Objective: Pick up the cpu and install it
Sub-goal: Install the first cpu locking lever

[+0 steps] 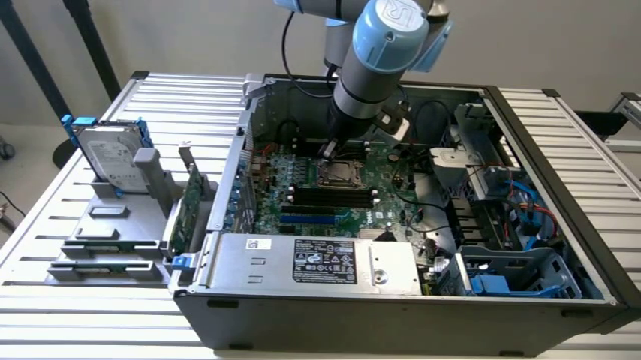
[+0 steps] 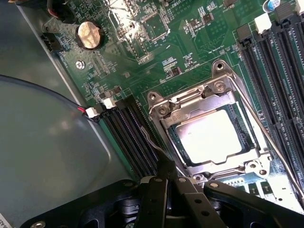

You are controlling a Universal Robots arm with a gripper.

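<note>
Nothing I can fully read from here. The black label (image 1: 323, 262) on the silver power supply cover (image 1: 240, 266) has white print and small logo marks, all too small to make out. The white sticker (image 1: 258, 243) beside it has a dark mark I can't read. The blue joint cap (image 1: 392, 22) on the arm has a raised logo with unclear letters. Wrist view: white silkscreen print (image 2: 166, 61) on the green motherboard (image 2: 199, 42), illegible. The cpu (image 2: 211, 135) top glares white, no marking readable.

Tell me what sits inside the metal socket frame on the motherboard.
The cpu lies flat inside the socket frame, with its silver top facing up. It covers whatever is beneath it in the socket, so that cannot be seen.
</note>
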